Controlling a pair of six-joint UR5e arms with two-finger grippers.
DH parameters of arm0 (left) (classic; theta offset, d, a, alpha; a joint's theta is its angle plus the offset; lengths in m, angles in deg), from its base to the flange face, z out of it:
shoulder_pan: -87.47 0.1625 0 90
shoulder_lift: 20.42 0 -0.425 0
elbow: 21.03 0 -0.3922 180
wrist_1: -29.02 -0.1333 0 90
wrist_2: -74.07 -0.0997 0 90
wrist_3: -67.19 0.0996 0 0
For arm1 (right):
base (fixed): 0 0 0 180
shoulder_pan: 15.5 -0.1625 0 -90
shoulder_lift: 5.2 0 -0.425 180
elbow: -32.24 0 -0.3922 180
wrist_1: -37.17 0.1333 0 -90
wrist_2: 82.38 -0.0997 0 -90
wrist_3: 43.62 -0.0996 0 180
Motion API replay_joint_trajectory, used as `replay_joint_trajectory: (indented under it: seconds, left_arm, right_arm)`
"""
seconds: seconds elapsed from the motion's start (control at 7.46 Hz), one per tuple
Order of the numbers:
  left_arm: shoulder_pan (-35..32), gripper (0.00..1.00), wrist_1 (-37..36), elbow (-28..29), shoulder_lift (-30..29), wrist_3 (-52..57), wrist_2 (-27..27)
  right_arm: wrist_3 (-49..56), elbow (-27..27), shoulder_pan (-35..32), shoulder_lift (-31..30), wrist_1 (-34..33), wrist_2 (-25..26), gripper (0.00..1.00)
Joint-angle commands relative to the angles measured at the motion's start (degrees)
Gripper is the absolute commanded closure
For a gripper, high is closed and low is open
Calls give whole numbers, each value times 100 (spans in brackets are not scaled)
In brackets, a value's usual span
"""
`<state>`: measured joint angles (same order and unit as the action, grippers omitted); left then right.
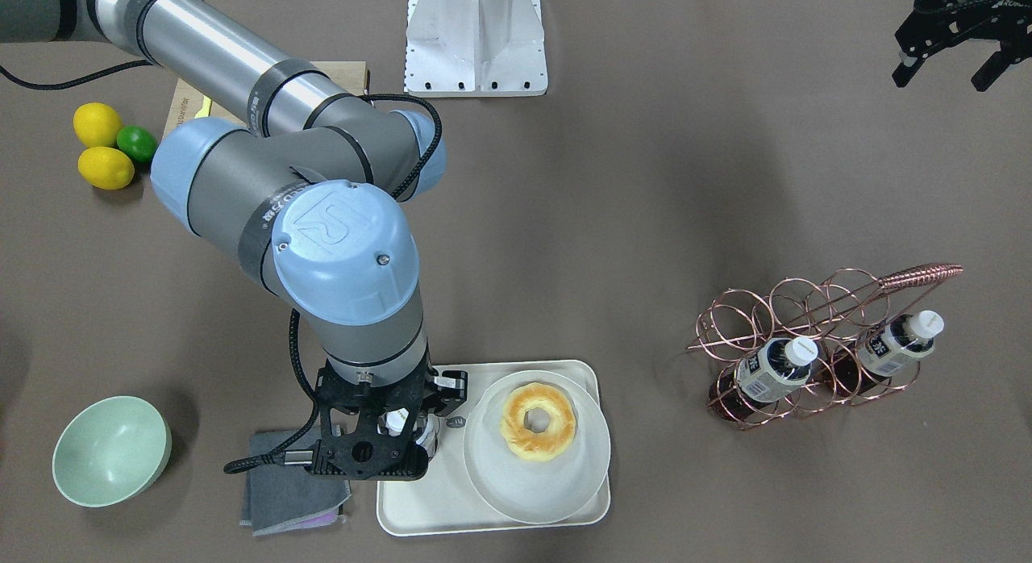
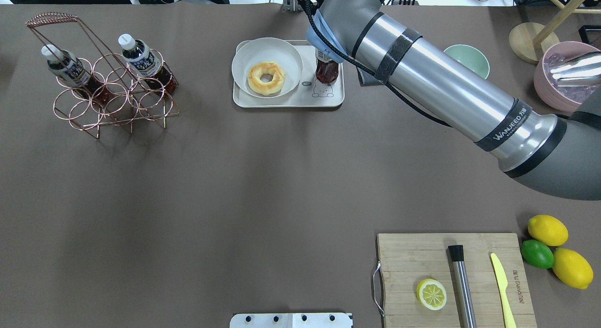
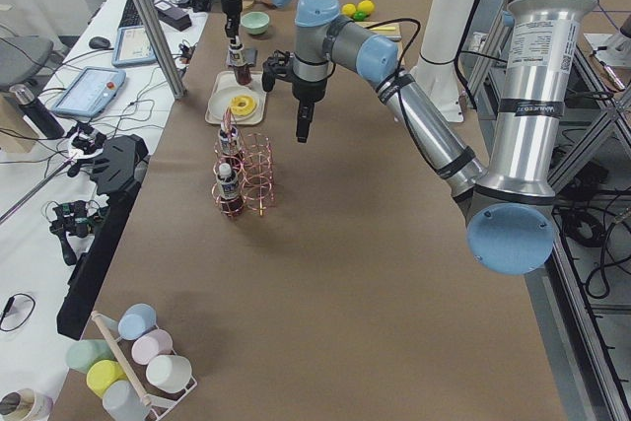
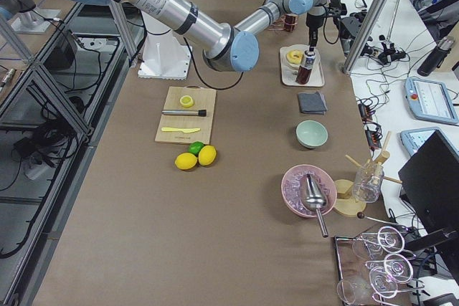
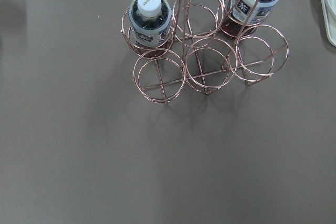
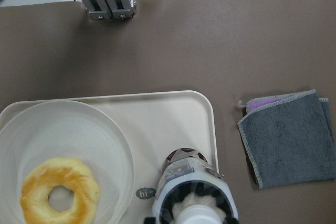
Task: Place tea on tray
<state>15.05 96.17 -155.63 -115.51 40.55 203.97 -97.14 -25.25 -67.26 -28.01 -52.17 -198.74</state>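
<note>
A tea bottle [image 2: 327, 72] stands upright on the cream tray [image 2: 286, 100], on its end next to the bear drawing. My right gripper [image 1: 397, 424] comes straight down over it and is opening around its neck. The right wrist view shows the bottle [image 6: 194, 192] from above on the tray [image 6: 157, 119]. Two more tea bottles [image 1: 776, 369] [image 1: 896, 341] stand in the copper wire rack [image 1: 806, 305]. My left gripper [image 1: 951, 51] is open and empty, high above the table near the rack.
A white plate [image 1: 532, 474] with a donut [image 1: 538, 422] fills the tray's other end. A grey cloth [image 1: 282, 482] and a green bowl [image 1: 111, 450] lie beside the tray. A wooden cutting board [image 2: 450, 276], lemons and a lime [image 1: 139, 145] are near the robot.
</note>
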Motion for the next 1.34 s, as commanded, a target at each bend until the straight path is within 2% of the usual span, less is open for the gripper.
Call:
replay_joint_trajectory:
  seconds: [0.0, 0.13, 0.27, 0.4, 0.67, 0.8, 0.94, 1.21]
  left_arm:
    - [1, 3, 0, 12, 8, -16, 0]
    - [1, 3, 0, 47, 8, -16, 9]
    - [-17, 3, 0, 48, 8, -7, 9]
    - [-95, 3, 0, 100, 8, 19, 9]
    - [-533, 3, -17, 528, -1, 797, 9]
    - [-1023, 3, -26, 931, -1, 1593, 17]
    - [-1358, 3, -26, 1466, -140, 2010, 339]
    - [-1476, 3, -61, 2198, -614, 2050, 465]
  right_arm:
    - [-1, -69, -9, 4, 4, -9, 0]
    - [9, -331, -70, -48, -74, -157, 0]
    - [26, -960, -236, -397, -301, -376, 0]
    - [357, -1766, -481, -887, -712, -648, 0]
    - [1374, -3393, -956, -1906, -1801, -703, 0]
    - [1954, -4218, -1228, -2817, -1850, -808, 0]
    - [2621, -4540, -1605, -3452, -1833, -1157, 0]
    - [4114, -4649, -2291, -4412, -1815, -1301, 0]
